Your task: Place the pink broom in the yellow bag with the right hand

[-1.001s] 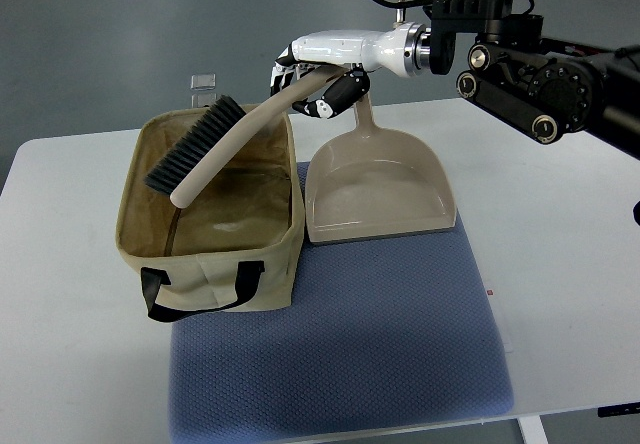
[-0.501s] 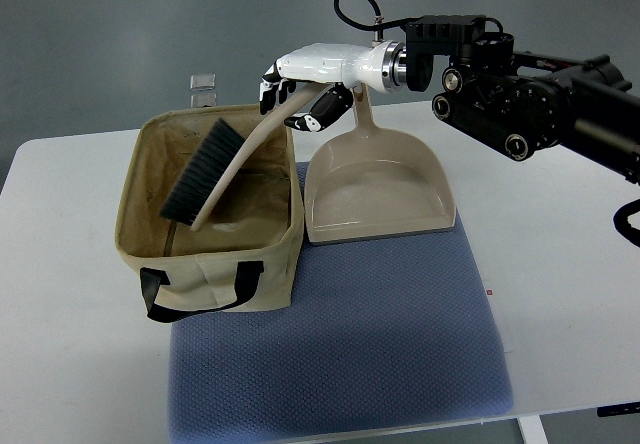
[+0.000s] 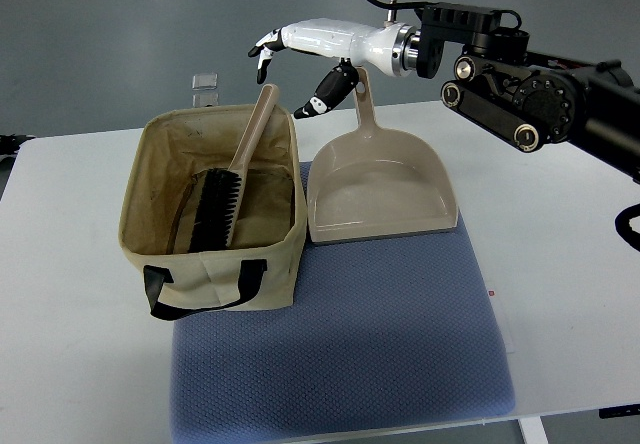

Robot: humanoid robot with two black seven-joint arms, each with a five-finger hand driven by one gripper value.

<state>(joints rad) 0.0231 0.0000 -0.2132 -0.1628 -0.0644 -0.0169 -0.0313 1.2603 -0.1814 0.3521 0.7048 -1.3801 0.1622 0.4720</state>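
Broom [image 3: 228, 189] lies in the bag [image 3: 212, 274] below your right hand [image 3: 300, 49], whose fingers are spread, holding nothing.

Beige dustpan [image 3: 380, 189] lying flat, handle pointing away, front lip toward the near side, resting on the far right part of a blue textured mat [image 3: 340, 349]; mat spread on a white bench [image 3: 560, 294]; small clear item [image 3: 204, 82] at the bench's far edge

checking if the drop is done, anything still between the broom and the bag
Nothing visible. The broom already lies inside the bag, bristles down on its floor, handle leaning out over the far rim. The right hand is open above it, holding nothing.
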